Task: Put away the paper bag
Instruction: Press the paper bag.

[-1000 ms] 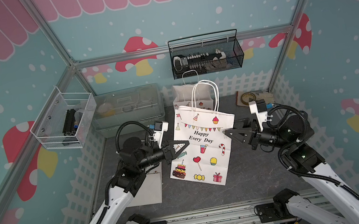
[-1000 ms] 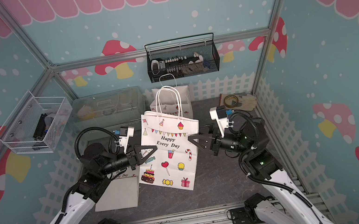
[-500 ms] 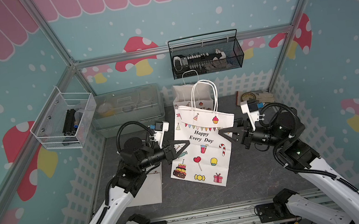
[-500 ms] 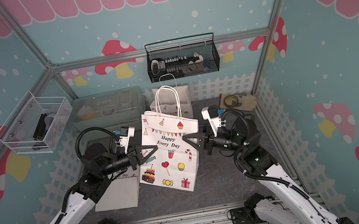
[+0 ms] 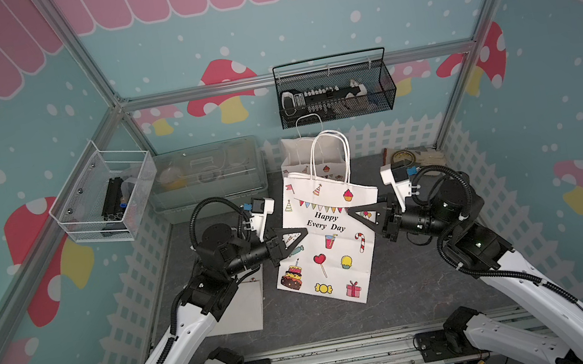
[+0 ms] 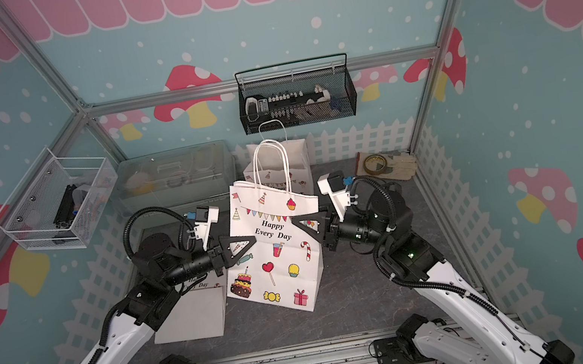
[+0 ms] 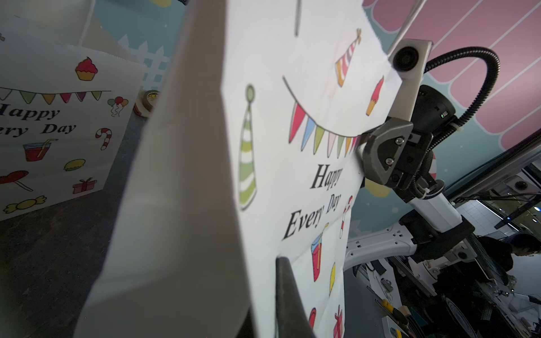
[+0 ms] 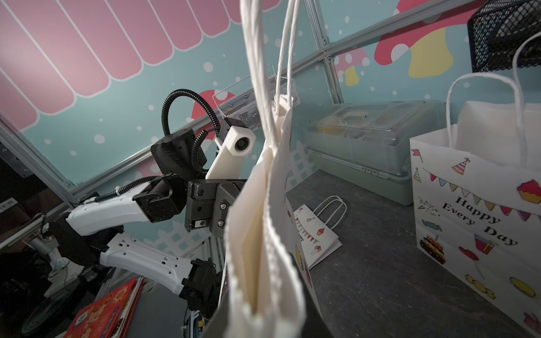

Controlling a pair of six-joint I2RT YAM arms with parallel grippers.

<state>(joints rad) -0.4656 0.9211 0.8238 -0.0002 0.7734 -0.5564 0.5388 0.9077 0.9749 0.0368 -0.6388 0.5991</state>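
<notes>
Printed paper bag (image 7: pixel 292 181) fills view; right gripper (image 7: pixel 361 152) at its far edge; second bag (image 7: pixel 58 131) upright behind.

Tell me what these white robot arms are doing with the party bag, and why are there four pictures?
These are two robot arms at a table. Two pictures look down from above, like two eyes; the other two come from cameras on the wrists. The left arm pinches one side edge of the paper bag with jaws shut, and the right arm is closing its jaws on the other. Behind it stands another bag, a third bag lies flat under the left arm, and at the back are a clear box and a tape roll.
</notes>
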